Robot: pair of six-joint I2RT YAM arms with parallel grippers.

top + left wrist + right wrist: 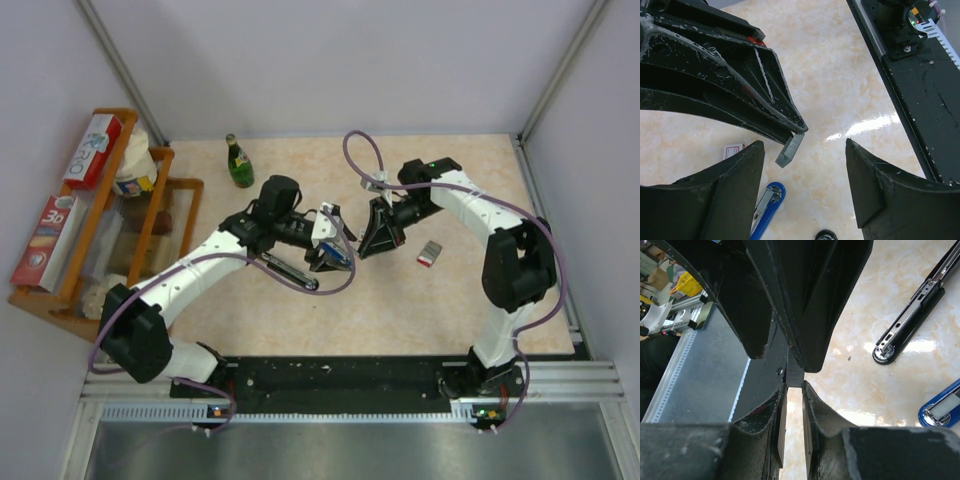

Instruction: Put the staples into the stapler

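Black fingers hold the staples, but no stapler is filled yet

Black fingers [817, 412] of the right gripper [794, 386] are pressed tight on a short grey strip of staples [790, 151]. The strip is up in the air and sticks out past the finger tips. So the staples are out of their box, and that part looks done.

Around the strip stands the left gripper [804, 145]. Its two fingers are wide apart, one on each side of the strip, and they do not touch it. The strip may be about to pass from one gripper to the other, but that is only my guess.

Just below, on the shiny beige stone-look table [450, 310], lies a blue stapler [769, 201]. I cannot tell if it is open. Near it lies a long black stapler [910, 322], folded out flat with its metal rail showing. I cannot see a strip in either one. I cannot tell which stapler is meant, but the black one looks ready to be filled.

What is left: bring the strip down, slide it into the rail, and shut the stapler.

A small white cardboard box with a red label [429, 253] sits on the table beside the right gripper, apart from both staplers. Far back stands a green glass bottle [238, 162]. A wooden rack [192, 215] with packets sits by the left wall.
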